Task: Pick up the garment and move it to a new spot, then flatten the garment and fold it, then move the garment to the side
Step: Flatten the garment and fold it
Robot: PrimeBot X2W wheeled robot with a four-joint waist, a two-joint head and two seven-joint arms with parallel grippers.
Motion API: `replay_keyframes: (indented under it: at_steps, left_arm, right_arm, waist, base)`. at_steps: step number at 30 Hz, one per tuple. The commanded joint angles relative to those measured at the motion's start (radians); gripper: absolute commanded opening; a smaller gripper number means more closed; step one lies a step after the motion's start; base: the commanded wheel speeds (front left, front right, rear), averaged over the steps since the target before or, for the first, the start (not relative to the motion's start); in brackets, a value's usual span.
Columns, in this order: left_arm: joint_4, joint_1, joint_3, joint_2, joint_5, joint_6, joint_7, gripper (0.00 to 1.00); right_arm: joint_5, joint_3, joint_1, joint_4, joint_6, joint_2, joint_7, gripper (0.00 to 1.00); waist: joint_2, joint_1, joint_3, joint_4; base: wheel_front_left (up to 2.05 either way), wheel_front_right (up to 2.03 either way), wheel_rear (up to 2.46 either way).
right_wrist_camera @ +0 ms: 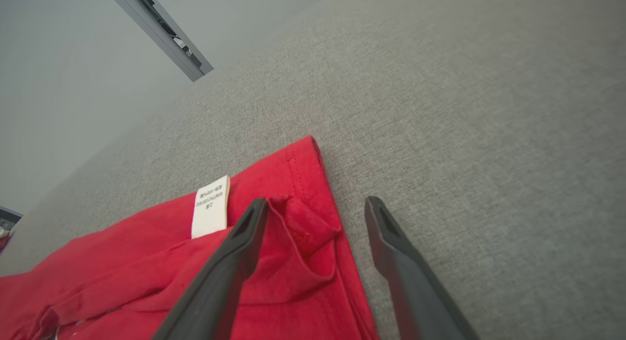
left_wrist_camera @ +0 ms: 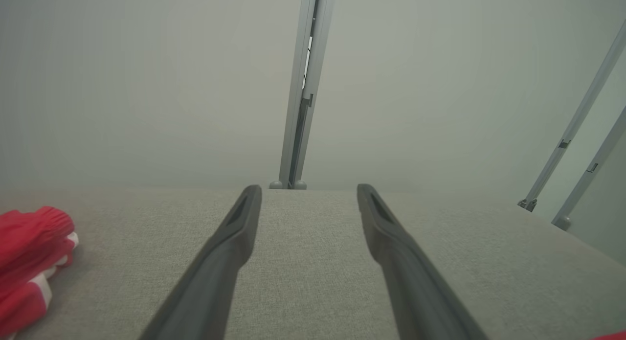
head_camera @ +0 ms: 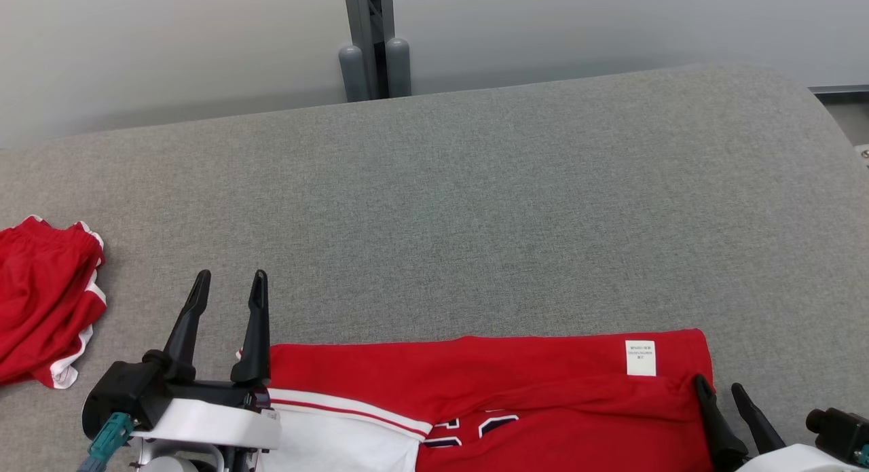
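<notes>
- my left gripper (head_camera: pixel 231 276): fingers spread, empty, at the garment's 9 o'clock edge.
- garment (head_camera: pixel 529 384): lies flat at 6 o'clock; folding step, i judge.
- my right gripper (head_camera: pixel 718 385): released, straddling its 3 o'clock corner; next i'd pinch that corner with it.

The left gripper (head_camera: pixel 231 276) and the right gripper (head_camera: pixel 718 384) are both pointing forward, fingers standing spread wide, gripping nothing.
</notes>
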Motion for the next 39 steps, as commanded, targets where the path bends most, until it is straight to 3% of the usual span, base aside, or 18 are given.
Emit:
replay_keyframes:
  at_steps: [1,16,17,18,19,20,31,39]
  left_arm:
    - [0.003,-0.013,0.005,0.003,0.011,-0.005,-0.004,1.0]
    - [0.004,-0.041,0.027,0.003,0.036,-0.015,-0.004,1.0]
    - [0.005,-0.043,0.028,0.003,0.036,-0.016,-0.003,1.0]
    - [0.006,-0.044,0.028,0.003,0.035,-0.016,-0.004,1.0]
    - [0.007,-0.045,0.028,0.003,0.034,-0.017,-0.003,1.0]
    - [0.007,-0.045,0.028,0.003,0.033,-0.017,-0.004,1.0]
    - [0.013,-0.049,0.024,0.003,0.019,-0.017,-0.003,1.0]
    - [0.017,-0.048,0.019,0.003,0.005,-0.017,-0.004,1.0]
  right_arm:
    - [0.007,0.001,-0.012,0.005,0.0,-0.001,-0.001,1.0]
    - [0.065,0.064,-0.061,0.093,0.0,0.037,0.001,1.0]
    - [0.069,0.069,-0.063,0.094,0.0,0.036,0.001,0.93]
    - [0.072,0.073,-0.067,0.095,0.0,0.034,0.001,0.48]
    - [0.071,0.077,-0.072,0.094,0.0,0.03,0.001,0.14]
    - [0.067,0.079,-0.078,0.093,0.0,0.025,0.001,0.0]
    - [0.057,0.061,-0.132,0.084,0.0,-0.045,-0.001,0.0]
    - [0.078,0.046,-0.22,0.157,0.0,-0.176,-0.001,0.0]
  waist:
    - [0.0,0.0,0.004,0.0]
    - [0.0,0.0,0.035,0.006]
    - [0.0,0.0,0.036,0.007]
    - [0.0,0.0,0.036,0.007]
    - [0.0,0.0,0.036,0.008]
    - [0.0,0.0,0.035,0.008]
    - [0.0,0.0,0.034,0.014]
    - [0.0,0.0,0.03,0.025]
  base:
    - [0.0,0.0,0.0]
    - [0.0,0.0,0.0]
    - [0.0,0.0,0.0]
    - [0.0,0.0,0.0]
    - [0.0,0.0,0.0]
    - [0.0,0.0,0.0]
    - [0.0,0.0,0.0]
    - [0.0,0.0,0.0]
